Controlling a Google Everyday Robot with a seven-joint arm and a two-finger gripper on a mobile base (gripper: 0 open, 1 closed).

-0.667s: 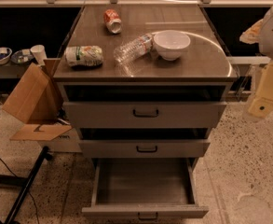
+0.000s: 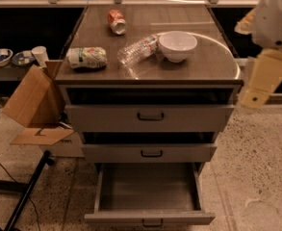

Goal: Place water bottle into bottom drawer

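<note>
While the gripper [image 2: 258, 83] is held out past the right edge of the desk [image 2: 203, 69], near the front right corner, it is wide apart. The water bottle [image 2: 138, 49] is laid on its side near the middle of the desk, one end just beside or against the white bowl [image 2: 177, 44]. The bottom drawer [image 2: 147, 218] is pulled out below the front edge. A slip is judged likely if the crinkled plastic is squeezed off-centre. The bowl could be knocked on approach, or the bottle rolled toward the front edge.
</note>
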